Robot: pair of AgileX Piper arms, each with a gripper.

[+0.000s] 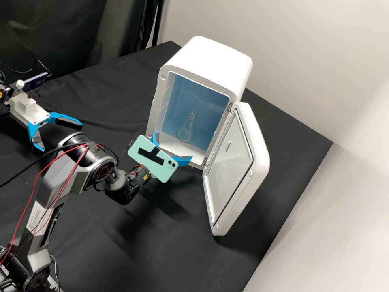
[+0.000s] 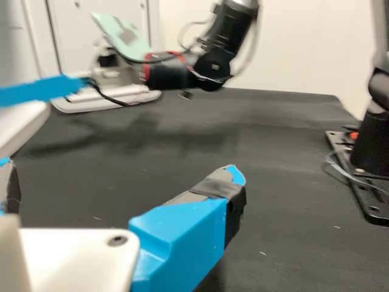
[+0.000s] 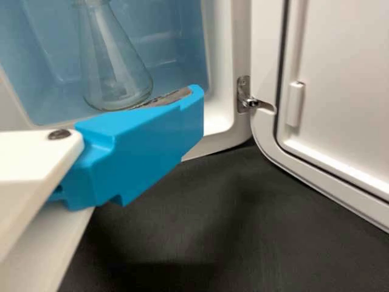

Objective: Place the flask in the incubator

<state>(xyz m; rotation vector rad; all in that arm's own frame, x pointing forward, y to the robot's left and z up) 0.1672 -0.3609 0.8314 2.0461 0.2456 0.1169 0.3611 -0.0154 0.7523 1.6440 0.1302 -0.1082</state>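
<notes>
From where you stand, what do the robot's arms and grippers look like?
The right arm is dark grey with rounded joints; red and black cables run along it, and a mint phone with black tape sits at its wrist. The left gripper and right gripper have white bodies and blue fingers, the left's tipped black.

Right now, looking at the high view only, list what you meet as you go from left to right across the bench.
left gripper → mint-green phone taped to the other arm's wrist → conical glass flask → open incubator door
</notes>
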